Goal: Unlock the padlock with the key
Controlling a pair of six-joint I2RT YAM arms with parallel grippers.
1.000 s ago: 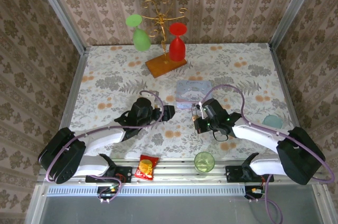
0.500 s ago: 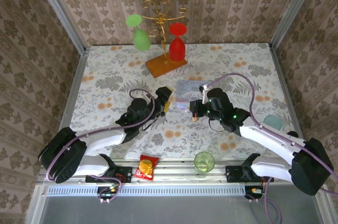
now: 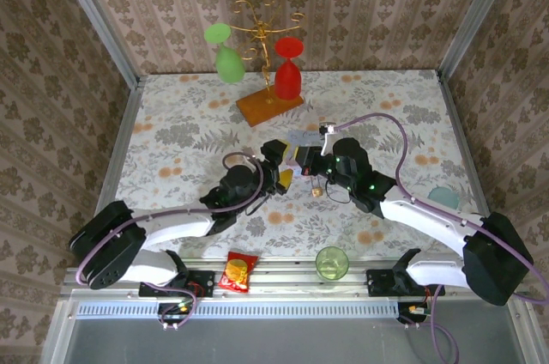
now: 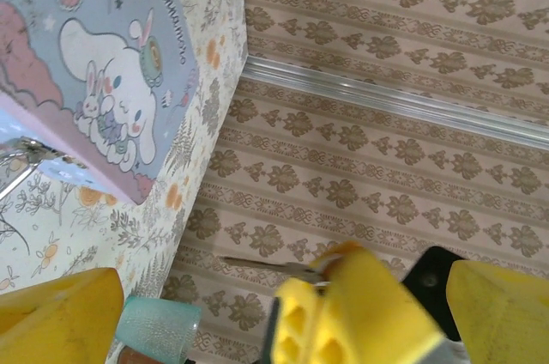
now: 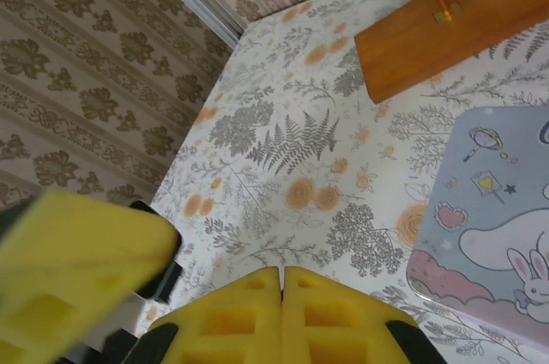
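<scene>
Key [image 4: 257, 263], a thin silvery sliver, sticks out sideways from the right gripper [image 3: 307, 158], whose yellow pads [image 5: 232, 321] are pressed together on it above the near left corner of the pale-blue tin [image 4: 94, 81]. The left gripper [image 3: 280, 165] faces it with fingers spread wide, holding nothing. Further out, the padlock [image 3: 316, 193] lies on the table [image 3: 171, 124] off the tin's near side, apart from both grippers. It is closer to the right arm, so I judge the left must take hold of the key.
</scene>
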